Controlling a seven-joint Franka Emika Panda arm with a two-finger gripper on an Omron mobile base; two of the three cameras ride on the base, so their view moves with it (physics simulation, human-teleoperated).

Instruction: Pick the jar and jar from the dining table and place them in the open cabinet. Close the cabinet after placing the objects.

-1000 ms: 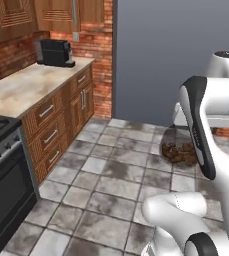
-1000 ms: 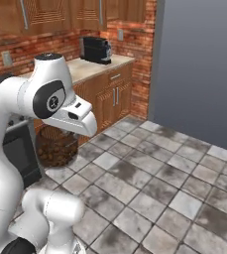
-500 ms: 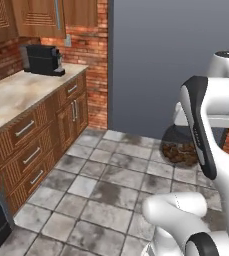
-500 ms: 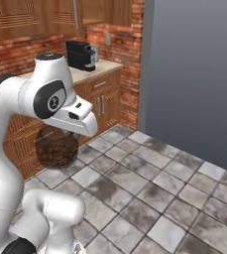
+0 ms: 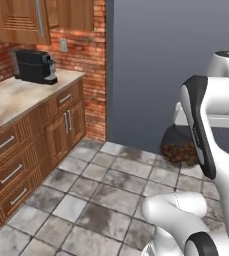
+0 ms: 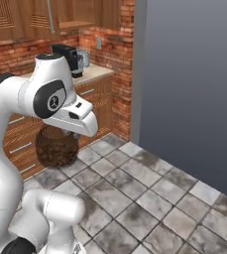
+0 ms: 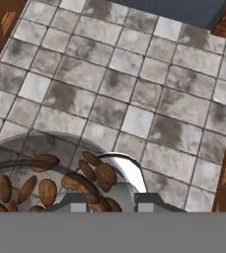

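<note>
The claw [image 7: 111, 200] is pinching the rim of the jar of almonds, with its two tips pressed close on the glass. In the hand view the jar hangs right under the claw, above the grey tiled floor [image 7: 134, 89]. From the left base view the jar [image 5: 178, 150] sits tucked behind the white arm, in front of a big grey wall [image 5: 166, 65]. From the right base view the jar [image 6: 55, 146] is under the arm's head. A black coffee machine [image 5: 33, 66] stands on the marbled worktop [image 5: 16, 97] by the brick wall. Brown wooden cabinets [image 5: 31, 20] hang above it.
</note>
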